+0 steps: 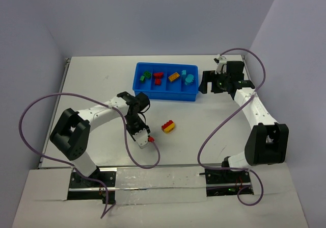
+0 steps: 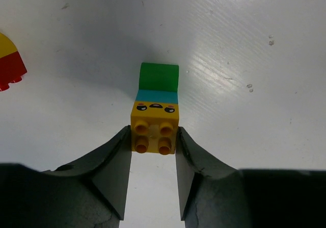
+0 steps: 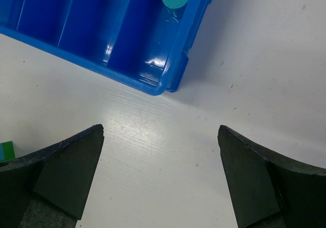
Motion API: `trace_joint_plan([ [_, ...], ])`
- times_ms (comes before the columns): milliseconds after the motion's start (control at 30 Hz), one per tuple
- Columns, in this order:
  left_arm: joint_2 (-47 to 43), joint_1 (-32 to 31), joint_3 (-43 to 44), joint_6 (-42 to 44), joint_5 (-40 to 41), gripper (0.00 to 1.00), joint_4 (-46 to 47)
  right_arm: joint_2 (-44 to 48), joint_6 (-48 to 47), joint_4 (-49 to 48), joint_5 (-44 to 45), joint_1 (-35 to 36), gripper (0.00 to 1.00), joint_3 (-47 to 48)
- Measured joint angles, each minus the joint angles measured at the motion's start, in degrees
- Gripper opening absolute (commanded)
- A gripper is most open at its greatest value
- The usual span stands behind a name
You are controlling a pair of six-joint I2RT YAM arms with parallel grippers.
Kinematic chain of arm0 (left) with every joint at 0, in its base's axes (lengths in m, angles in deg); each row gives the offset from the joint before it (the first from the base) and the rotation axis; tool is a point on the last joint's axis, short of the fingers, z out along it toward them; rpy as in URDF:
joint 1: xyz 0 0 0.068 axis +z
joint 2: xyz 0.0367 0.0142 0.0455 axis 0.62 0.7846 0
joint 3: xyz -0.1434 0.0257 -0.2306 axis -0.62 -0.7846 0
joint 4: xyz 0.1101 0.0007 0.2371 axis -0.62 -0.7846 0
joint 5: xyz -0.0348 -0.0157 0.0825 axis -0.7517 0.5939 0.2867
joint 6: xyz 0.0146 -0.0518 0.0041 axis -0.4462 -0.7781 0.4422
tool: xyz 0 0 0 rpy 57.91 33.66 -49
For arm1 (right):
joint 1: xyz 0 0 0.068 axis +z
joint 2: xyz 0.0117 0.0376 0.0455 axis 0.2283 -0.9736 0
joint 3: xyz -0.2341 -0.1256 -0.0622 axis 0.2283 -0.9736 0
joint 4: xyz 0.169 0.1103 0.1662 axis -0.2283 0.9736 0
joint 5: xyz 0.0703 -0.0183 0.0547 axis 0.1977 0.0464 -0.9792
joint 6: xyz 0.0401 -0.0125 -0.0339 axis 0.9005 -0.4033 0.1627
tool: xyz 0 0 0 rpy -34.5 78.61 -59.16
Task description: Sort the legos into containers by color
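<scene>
Yellow plastic sits squeezed in your left claw [image 2: 153,136]. Its two dark fingers [image 2: 114,172] press the sides of the yellow brick at the near end of a three-brick stack [image 2: 155,103]. That brick carries a printed face, with a teal brick behind it and a green one at the far end. From the wrist view you cannot tell whether the stack rests on the white counter [image 1: 102,75] or hangs just above it.

Seen from overhead, that claw is in front of the blue tray [image 1: 165,96], towards the tray's left end and well apart from it. A red-and-yellow pair [image 1: 168,127] lies on the counter in front of the tray's middle, with nothing touching it.

The tray has four compartments side by side. A green brick [image 1: 146,75] lies in the leftmost, a red brick [image 1: 159,76] in the next, a yellow brick [image 1: 174,76] in the third and a teal brick [image 1: 189,78] in the rightmost.

Your right claw [image 1: 209,82] hovers just beside the tray's right end, its jaws spread wide and holding nothing. Its wrist view shows only the tray's corner and bare counter between the fingers.
</scene>
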Motion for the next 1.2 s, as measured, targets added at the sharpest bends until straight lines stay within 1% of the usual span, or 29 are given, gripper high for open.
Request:
trace_joint_plan([
  [67, 0.0, 0.0, 0.0, -0.33, -0.03, 0.3, 0.04, 0.0, -0.02, 0.03, -0.08, 0.0, 1.0, 0.0],
  [133, -0.02, -0.04, 0.0, -0.88, -0.25, 0.16, 0.04, 0.0, -0.03, 0.01, -0.42, 0.0, 1.0, -0.02],
  [167, -0.05, -0.04, 0.0, -1.56, -0.61, 0.16, 0.04, 0.0, -0.12, 0.02, -0.82, 0.0, 1.0, -0.02],
  [200, -0.09, -0.04, 0.08, -2.62, -1.21, 0.12, -0.03, 0.0, -0.3, 0.04, -1.39, 0.0, 1.0, -0.02],
  [233, -0.13, -0.04, 0.26, -3.61, -2.0, 0.04, -0.14, 0.02, -0.57, 0.06, -2.03, 0.0, 1.0, -0.02],
  [267, -0.16, -0.04, 0.59, -4.82, -2.85, 0.0, -0.23, 0.08, -0.88, 0.08, -2.83, 0.0, 1.0, 0.0],
  [333, -0.2, 0.18, 3.07, -9.71, -5.61, 0.0, -1.43, 0.47, -1.62, 0.23, -4.87, 0.0, 1.0, -0.02],
  [400, -0.22, 0.94, 7.3, -15.07, -9.78, 0.0, -2.73, 1.31, -2.51, 0.53, -7.75, -0.02, 1.0, -0.02],
  [533, -0.24, 4.21, 15.75, -30.84, -20.4, 0.0, -2.07, 3.81, -5.12, 1.76, -15.67, 0.14, 1.0, 0.0],
  [600, -0.37, 5.76, 17.38, -39.64, -25.17, 0.0, -0.35, 4.75, -6.59, 3.19, -19.8, 0.66, 1.0, 0.49],
  [733, -0.87, 7.3, 16.73, -55.71, -32.64, 0.0, 4.66, 5.42, -9.18, 5.43, -26.34, 3.46, 0.99, 2.16],
  [833, -3.22, 8.98, 12.57, -67.89, -37.83, 0.0, 13.06, 6.5, -10.93, 6.8, -29.93, 7.56, 0.99, 2.25],
  [967, -7.66, 12.72, 7.19, -82.86, -42.25, 0.0, 25.2, 8.26, -12.45, 8.27, -33.9, 13.25, 0.96, 2.23],
  [1067, -9.31, 13.97, 6.39, -90.24, -44.18, 0.0, 31.96, 8.74, -13.25, 9.36, -36.23, 17.05, 0.96, 2.23],
  [1200, -10.14, 13.91, 5.72, -95.69, -45.9, 0.0, 37.31, 7.91, -13.75, 11.0, -37.73, 20.62, 0.97, 2.23],
])
